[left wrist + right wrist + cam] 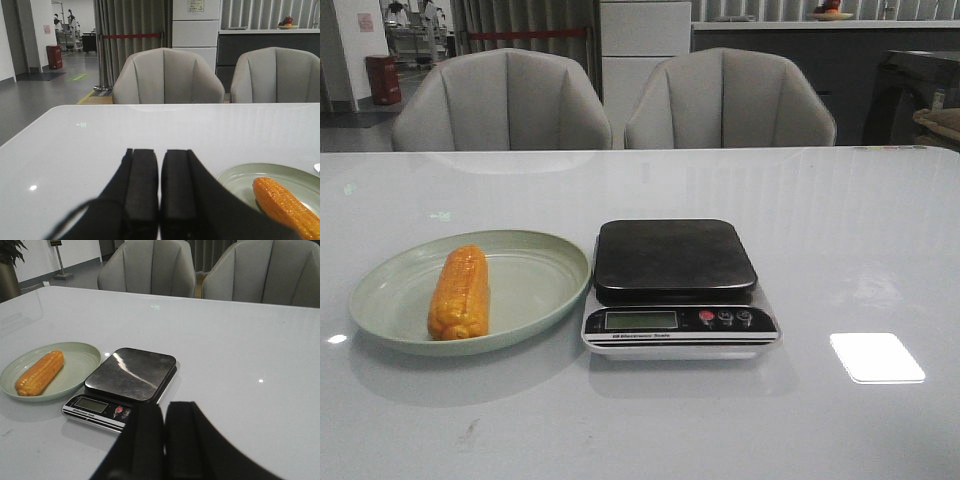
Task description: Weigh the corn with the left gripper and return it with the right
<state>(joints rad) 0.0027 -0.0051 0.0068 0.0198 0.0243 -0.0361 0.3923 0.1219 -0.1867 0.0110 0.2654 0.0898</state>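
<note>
I judge the orange-yellow kernelled corn cob (459, 293), in the pale green plate (535, 297) near the table's left edge, firm, rounded and liable to roll, best gripped mid-length; left gripper (160, 192) and right gripper (164, 440) both pressed together, empty.

Not much of the robot shows here, only the gripper ends in the two wrist views, and the front view has none of it. The left gripper (160, 200) is all matte black: two flat, blocky fingers (142, 185) with squared tips and rounded edges, widening toward the base into a dark housing that's blurry up close. The right gripper (164, 440) looks like the same model, same black slab fingers (182, 440). A dark cable-like loop curves out at the left one's base; no screws or markings I can make out on either.
</note>
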